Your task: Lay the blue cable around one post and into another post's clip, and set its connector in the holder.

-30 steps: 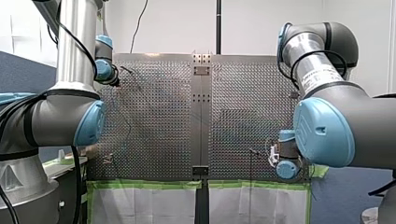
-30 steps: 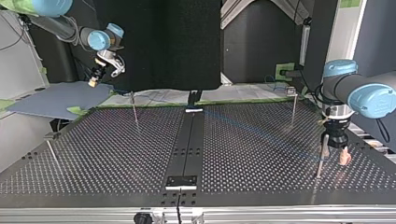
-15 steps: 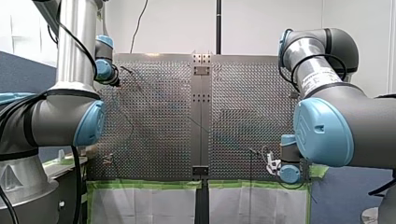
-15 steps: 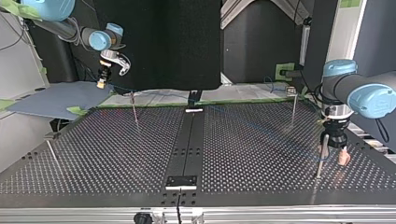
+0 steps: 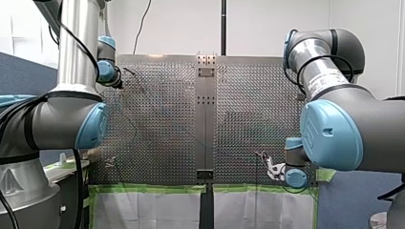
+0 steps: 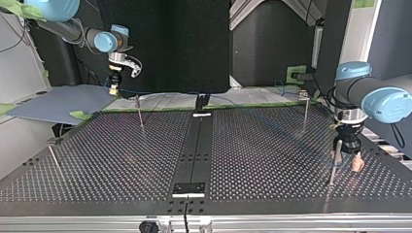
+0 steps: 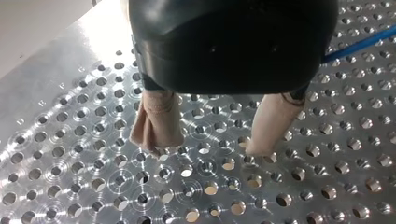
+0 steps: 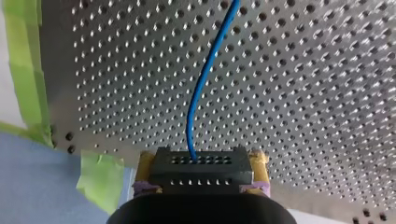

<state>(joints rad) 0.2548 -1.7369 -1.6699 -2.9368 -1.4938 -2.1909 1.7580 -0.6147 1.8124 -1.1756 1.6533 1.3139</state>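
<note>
My right gripper [image 8: 203,161] is clamped on the black connector [image 8: 201,175] by its two short sides, with the yellow pads just showing at either end. The blue cable [image 8: 201,88] runs out of the connector's face and away over the perforated worktop [image 6: 121,160]. In the top view this gripper hangs high near the worktop's far edge at the view's left, close to a thin post [image 6: 140,114].

My left gripper [image 7: 211,142] stands low over the worktop with its beige pads apart and nothing between them — the cable passes beside it, not through it. In the top view it sits close against a second post [image 6: 332,167].

The main risk, as I judge it, is tension. Only the posts can anchor the far part of the cable, so a pull from the right arm could lift the line off a post or keep it out of a clip. A sideways tug could also twist the connector in its narrow grasp, so that it meets the holder askew. The open left pads are close enough to their post to knock it — or to snag the cable — on a careless move.
</note>
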